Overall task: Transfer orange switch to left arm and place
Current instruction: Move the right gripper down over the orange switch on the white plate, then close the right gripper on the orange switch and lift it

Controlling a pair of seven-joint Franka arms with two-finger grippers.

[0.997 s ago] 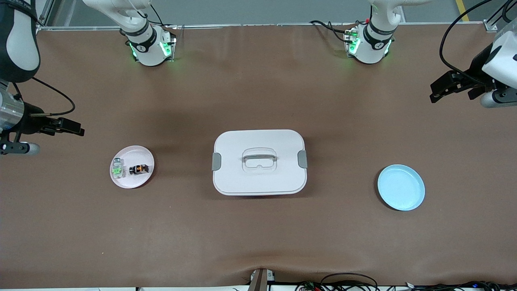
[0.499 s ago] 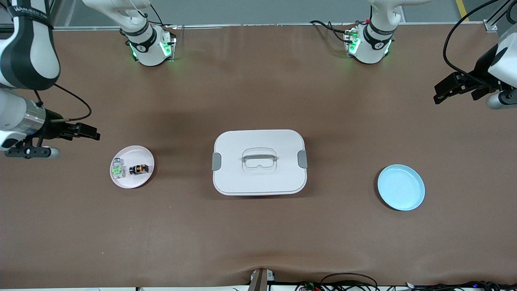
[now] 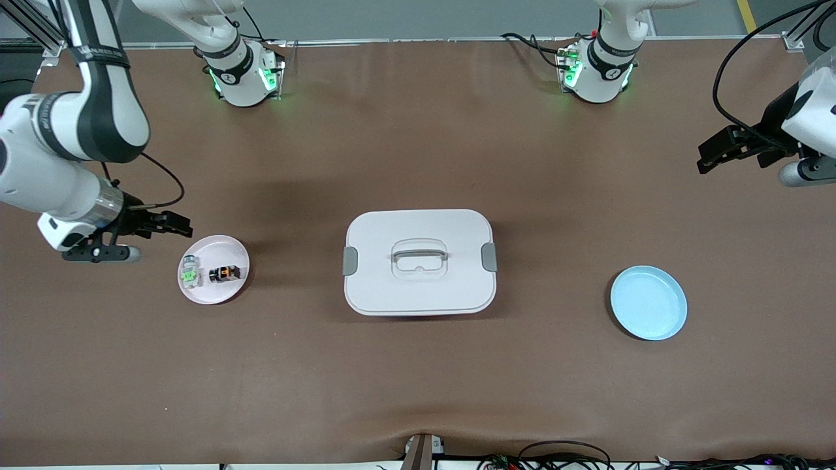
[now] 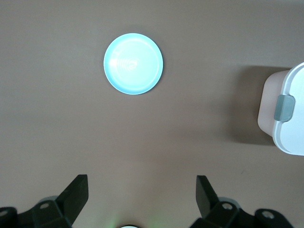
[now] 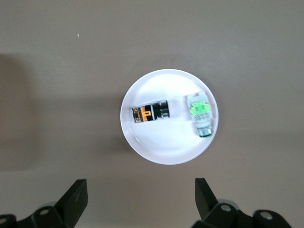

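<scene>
The orange switch [image 3: 225, 273] lies flat on the pink plate [image 3: 230, 248], which stands toward the right arm's end of the table from the box [image 3: 418, 287]. On the same plate, just beside the switch and on the side away from the box, lies a green switch [image 3: 189, 271]; the two do not touch. The right gripper [image 3: 175, 225] hovers over the table just beside the plate's rim, on the side of the plate farther from the front camera, with its jaws spread wide and nothing between them. In the right wrist view the orange switch [image 5: 150, 113] sits ahead of the two fingers [image 5: 76, 197], a little off their middle line, and its long axis runs across, from finger to finger. So I judge that the gripper must advance over the plate and probably turn its wrist, so that the fingers close on the long sides of the body and stay away from the green one. The right arm is clearly the nearer one to the switch. The left gripper [image 3: 718, 149] waits in the air toward the left arm's end from the box, also wide apart and empty. The blue plate [image 3: 648, 302] lies on that same side of the box, with nothing on it.
</scene>
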